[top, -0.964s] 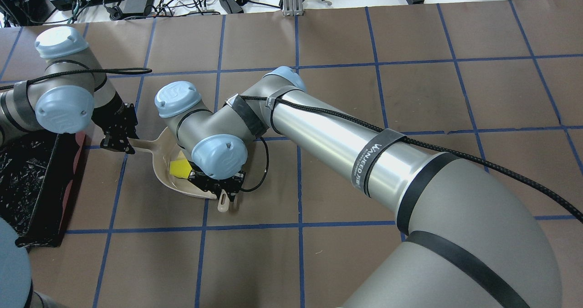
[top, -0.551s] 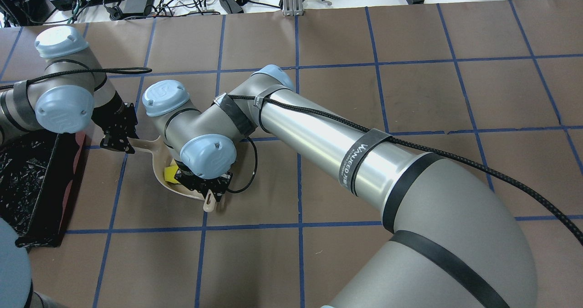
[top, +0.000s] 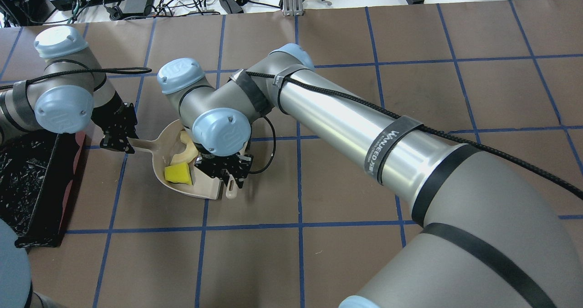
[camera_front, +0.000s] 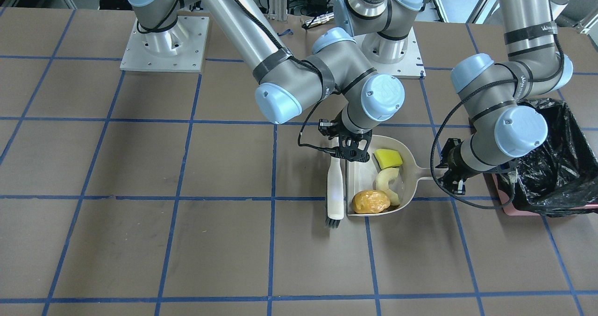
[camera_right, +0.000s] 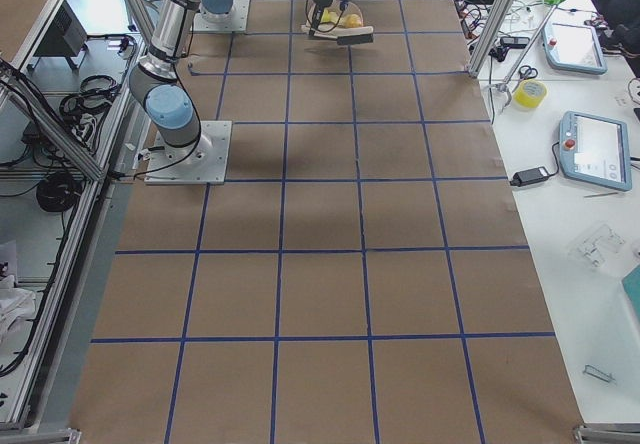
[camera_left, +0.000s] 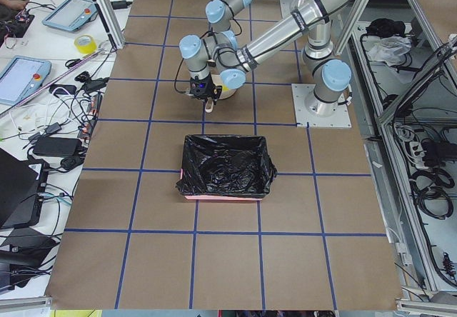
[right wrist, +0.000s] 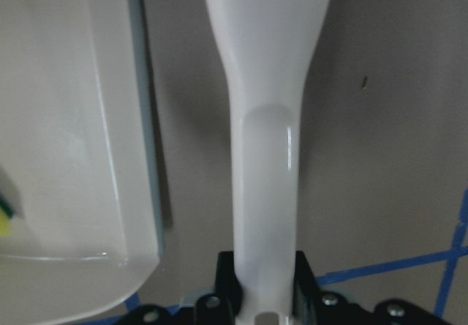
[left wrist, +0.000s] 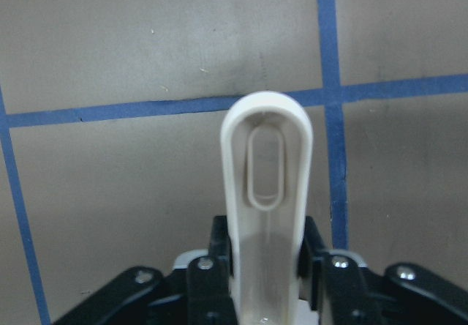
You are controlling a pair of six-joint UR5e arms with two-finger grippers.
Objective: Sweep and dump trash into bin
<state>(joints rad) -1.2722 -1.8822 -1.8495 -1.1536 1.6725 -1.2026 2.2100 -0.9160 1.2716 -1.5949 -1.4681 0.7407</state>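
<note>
After pushing in over the dustpan (camera_front: 362, 178) a moment back, has drawn the right hand (camera_front: 346, 156) out toward 2 o'clock in the overhead view, still pinching the brush (camera_front: 335, 190) by its handle. Holds that brush just outside the pan's open lip, at 9 o'clock of it in the front view. Looks like the sweep is done: golden-brown lump (camera_front: 370, 201), yellow sponge (camera_front: 388, 158) and pale crescent (camera_front: 390, 183) all inside the pan, none on the tabletop (camera_front: 187, 236). Keeps the left hand (camera_front: 451, 175) clamped on the pan's handle, unmoved, with the bin (camera_front: 560, 157) close at 3 o'clock in the front view. Leaves only the lift and dump, by this reading. Hides the lump under the right wrist from overhead; crops the bin at that view's edge. Cannot tell whether the bristles touch the tabletop.
</note>
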